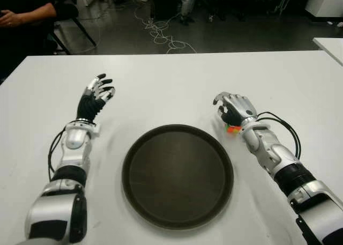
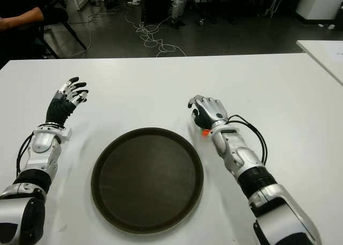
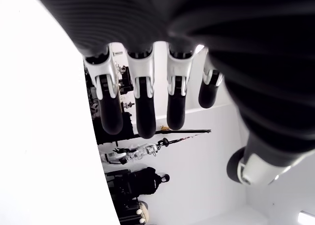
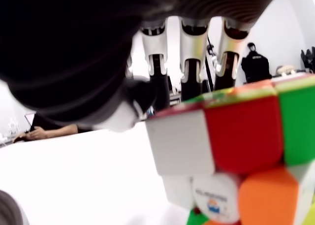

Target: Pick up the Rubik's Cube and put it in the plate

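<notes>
Right hand (image 1: pixel 233 110): mine, arched over the cube, just right of the plate's far-right rim; fingers (image 4: pixel 191 62) curl down past the cube's far side; whether they actually grip it, I cannot tell.
Cube (image 1: pixel 232 130): on the table under my right palm, outside the plate, close to its rim.
Cube orientation: no long axis; sits tilted in the wrist view, red, white, green and orange stickers facing my wrist.
Plate (image 1: pixel 140 148): dark, round, between my forearms.
Left hand (image 1: pixel 97 96): left of the plate, fingers spread, holding nothing.
Table (image 1: pixel 161 84): white.
</notes>
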Robot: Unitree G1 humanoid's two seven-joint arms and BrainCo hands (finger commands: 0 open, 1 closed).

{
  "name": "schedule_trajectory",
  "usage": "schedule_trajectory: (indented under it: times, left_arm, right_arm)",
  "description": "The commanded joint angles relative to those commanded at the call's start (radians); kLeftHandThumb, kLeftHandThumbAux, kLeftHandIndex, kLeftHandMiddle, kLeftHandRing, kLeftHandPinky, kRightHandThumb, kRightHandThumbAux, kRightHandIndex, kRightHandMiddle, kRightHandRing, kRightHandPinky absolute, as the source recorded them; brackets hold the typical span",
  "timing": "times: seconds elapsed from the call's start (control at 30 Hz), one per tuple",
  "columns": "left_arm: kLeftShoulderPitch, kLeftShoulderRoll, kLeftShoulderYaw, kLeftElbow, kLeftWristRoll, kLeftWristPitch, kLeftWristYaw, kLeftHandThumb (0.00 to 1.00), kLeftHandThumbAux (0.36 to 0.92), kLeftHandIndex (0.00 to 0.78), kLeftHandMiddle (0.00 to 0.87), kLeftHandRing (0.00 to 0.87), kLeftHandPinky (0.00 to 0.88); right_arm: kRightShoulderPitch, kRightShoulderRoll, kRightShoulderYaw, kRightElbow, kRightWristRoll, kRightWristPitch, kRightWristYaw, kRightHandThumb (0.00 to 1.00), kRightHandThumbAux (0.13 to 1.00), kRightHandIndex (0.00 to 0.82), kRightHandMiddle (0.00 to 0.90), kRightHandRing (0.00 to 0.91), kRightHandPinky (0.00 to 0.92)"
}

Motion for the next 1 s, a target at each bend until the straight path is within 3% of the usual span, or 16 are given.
schedule_trajectory:
  times: [0.03, 0.07, 0.1, 0.13, 0.27, 0.77, 0.9, 1.0]
  left_arm:
    - [0.000, 0.000, 0.000, 0.000, 0.000, 0.000, -0.001, 0.024, 0.612, 0.121, 0.204, 0.216, 0.254]
    - [0.000, 0.000, 0.000, -0.001, 0.000, 0.001, -0.001, 0.023, 0.611, 0.121, 0.204, 0.217, 0.256]
    - [0.000, 0.000, 0.000, -0.001, 0.000, 0.001, 0.000, 0.023, 0.609, 0.121, 0.204, 0.219, 0.261]
    - [0.001, 0.000, 0.000, -0.001, 0.000, 0.001, 0.000, 0.023, 0.607, 0.121, 0.205, 0.221, 0.264]
    - [0.002, 0.000, -0.002, 0.000, 0.003, -0.001, 0.003, 0.008, 0.607, 0.119, 0.205, 0.218, 0.250]
    - [0.003, 0.000, -0.006, -0.004, 0.008, -0.003, 0.006, 0.022, 0.598, 0.119, 0.207, 0.223, 0.268]
    - [0.002, 0.001, -0.004, -0.001, 0.004, 0.000, -0.002, 0.018, 0.594, 0.116, 0.202, 0.216, 0.256]
    - [0.000, 0.000, -0.003, 0.001, 0.001, 0.001, -0.005, 0.014, 0.589, 0.114, 0.200, 0.216, 0.261]
  right_arm:
    - [0.000, 0.003, -0.004, 0.003, 0.001, -0.001, -0.011, 0.683, 0.741, 0.394, 0.179, 0.214, 0.269]
    - [0.000, 0.005, -0.010, 0.005, 0.003, -0.002, -0.022, 0.586, 0.760, 0.324, 0.159, 0.195, 0.247]
    - [-0.001, 0.007, -0.014, 0.008, 0.005, -0.003, -0.031, 0.390, 0.794, 0.214, 0.115, 0.148, 0.189]
    - [-0.001, 0.008, -0.016, 0.010, 0.006, -0.005, -0.037, 0.259, 0.818, 0.143, 0.087, 0.118, 0.152]
    - [-0.003, 0.006, -0.025, 0.009, 0.009, -0.007, -0.050, 0.055, 0.797, 0.030, 0.020, 0.028, 0.036]
    - [-0.005, -0.031, -0.014, -0.006, -0.035, -0.024, -0.096, 0.000, 0.630, 0.000, 0.000, 0.000, 0.000]
    - [0.005, -0.058, -0.020, -0.043, -0.036, -0.023, -0.083, 0.000, 0.619, 0.000, 0.000, 0.000, 0.000]
    - [0.041, -0.096, -0.033, -0.126, -0.032, -0.020, -0.053, 0.000, 0.617, 0.000, 0.000, 0.000, 0.000]
